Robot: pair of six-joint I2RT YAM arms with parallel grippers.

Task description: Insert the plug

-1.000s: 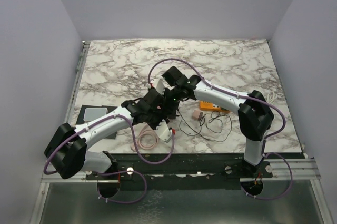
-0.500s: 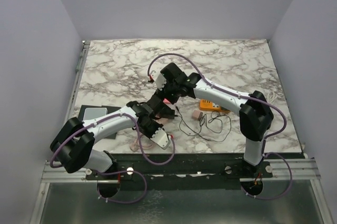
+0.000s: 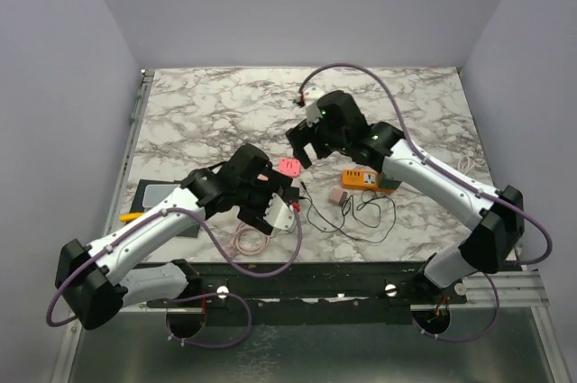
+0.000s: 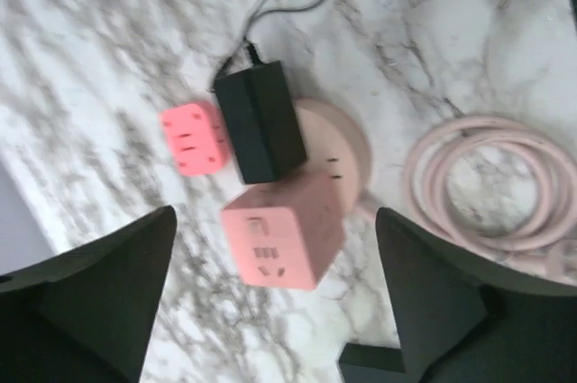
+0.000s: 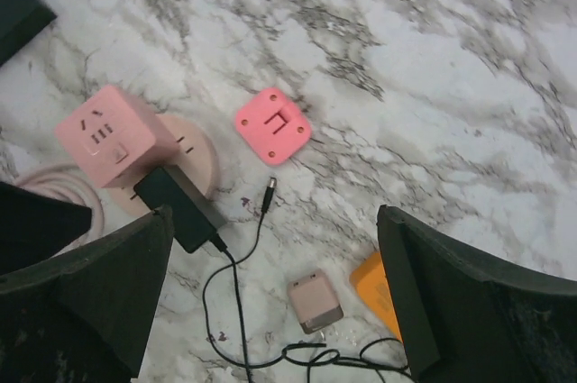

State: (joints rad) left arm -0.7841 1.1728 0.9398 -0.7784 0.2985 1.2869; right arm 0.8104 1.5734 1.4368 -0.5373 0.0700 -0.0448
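Gaping, empty hung left gripper (image 4: 275, 214) and right gripper (image 5: 275, 214) — black boxy plug (image 4: 261, 122), three o'clock of pink cube socket (image 4: 281, 234), risked slipping out if half-seated.

1. A marble table (image 3: 207, 113) carries all the things.
2. A small coral-pink adapter (image 5: 273, 125) lies flat on the marble, apart from the others.
3. A pale pink charger block (image 5: 315, 303) lies just beside an orange power strip (image 3: 365, 181).
4. A grey tray (image 3: 162, 194) sits near the left edge of the table.
5. A yellow pen-like object (image 3: 132, 216) lies near this tray.
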